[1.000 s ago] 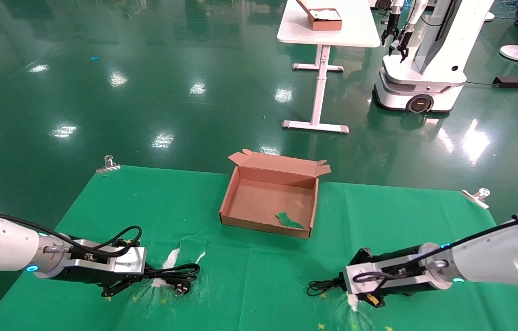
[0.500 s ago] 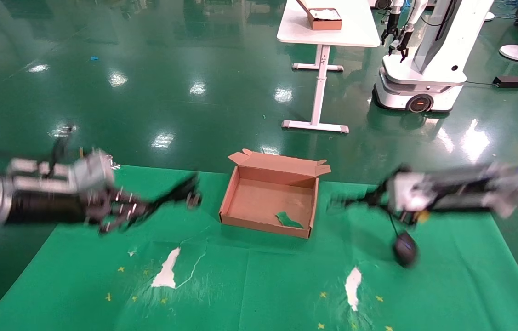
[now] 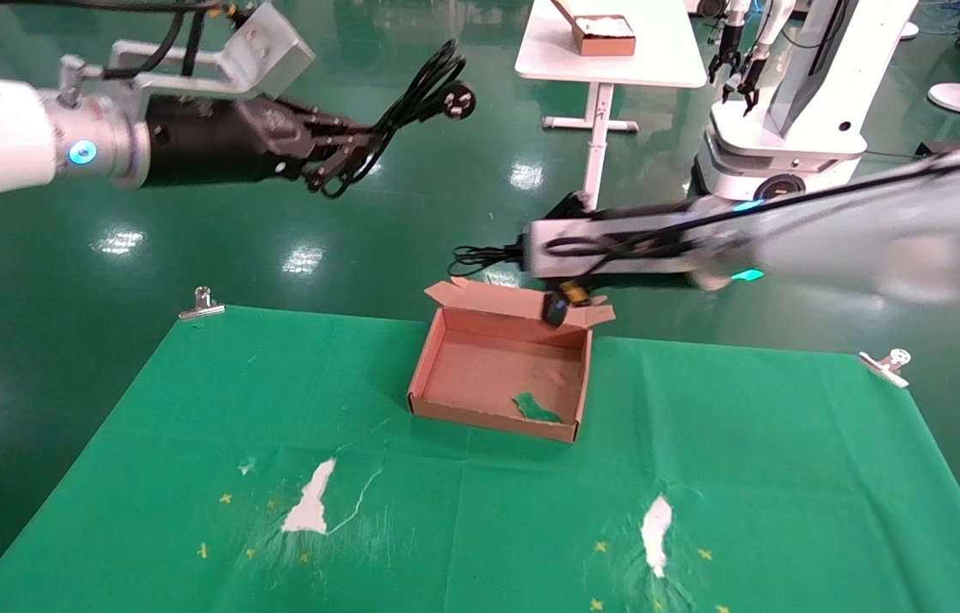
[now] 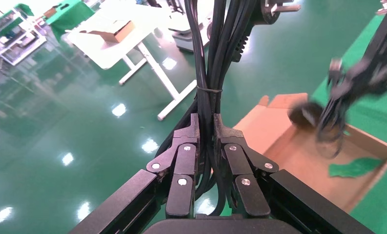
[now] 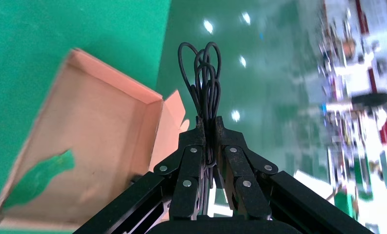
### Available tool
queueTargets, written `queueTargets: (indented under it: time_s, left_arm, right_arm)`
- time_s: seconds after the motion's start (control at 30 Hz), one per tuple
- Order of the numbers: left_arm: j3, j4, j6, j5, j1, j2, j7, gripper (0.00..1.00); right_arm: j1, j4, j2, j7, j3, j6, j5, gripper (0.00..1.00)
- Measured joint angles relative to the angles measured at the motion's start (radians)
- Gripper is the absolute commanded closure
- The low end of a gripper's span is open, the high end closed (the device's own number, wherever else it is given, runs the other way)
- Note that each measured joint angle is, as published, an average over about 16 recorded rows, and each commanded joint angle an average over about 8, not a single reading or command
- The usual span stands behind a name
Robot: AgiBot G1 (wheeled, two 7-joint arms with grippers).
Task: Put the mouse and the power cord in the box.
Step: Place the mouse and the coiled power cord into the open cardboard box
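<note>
Now the right claw (image 3: 522, 252), clenched on the cable of the mouse (image 3: 554, 309), should lower it inside the box (image 3: 422, 375) before releasing, while the left claw (image 3: 335, 162) grips the power cord (image 3: 424, 85) high

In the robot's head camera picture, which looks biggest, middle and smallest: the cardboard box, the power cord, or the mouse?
As they look in the head view:
1. The box, clearly the largest.
2. The power cord, held high by the left gripper and nearer the camera, so it may look bigger than it is.
3. The mouse, dangling under the right gripper.
</note>
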Motion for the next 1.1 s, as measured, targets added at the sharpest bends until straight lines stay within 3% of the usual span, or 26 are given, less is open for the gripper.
queueTargets:
  time_s: [0.2,0.23,0.47,0.5,0.83,1.1]
  left_arm:
    - [0.010,-0.013,0.003,0.015,-0.001,0.008,0.002,1.00]
    - [0.013,-0.014,0.010,0.018,0.001,0.007,0.003,1.00]
    - [0.032,-0.013,0.069,0.047,0.018,-0.002,0.013,1.00]
    - [0.035,-0.012,0.075,0.051,0.021,-0.001,0.014,1.00]
    - [0.069,-0.031,0.035,0.100,0.066,0.061,0.035,1.00]
    - [0.116,-0.153,-0.085,0.139,0.165,0.126,0.047,1.00]
  right_arm:
    - [-0.104,-0.005,-0.060,-0.002,0.012,0.132,0.052,1.00]
    - [-0.119,-0.003,-0.064,0.001,0.012,0.147,0.061,0.95]
    - [-0.198,0.029,-0.066,0.036,0.002,0.168,0.121,0.08]
    - [-0.204,0.031,-0.066,0.041,0.000,0.167,0.128,0.00]
    - [-0.210,0.025,-0.059,0.039,-0.025,0.203,0.174,0.00]
    - [-0.140,-0.001,-0.033,-0.031,-0.034,0.248,0.183,0.00]
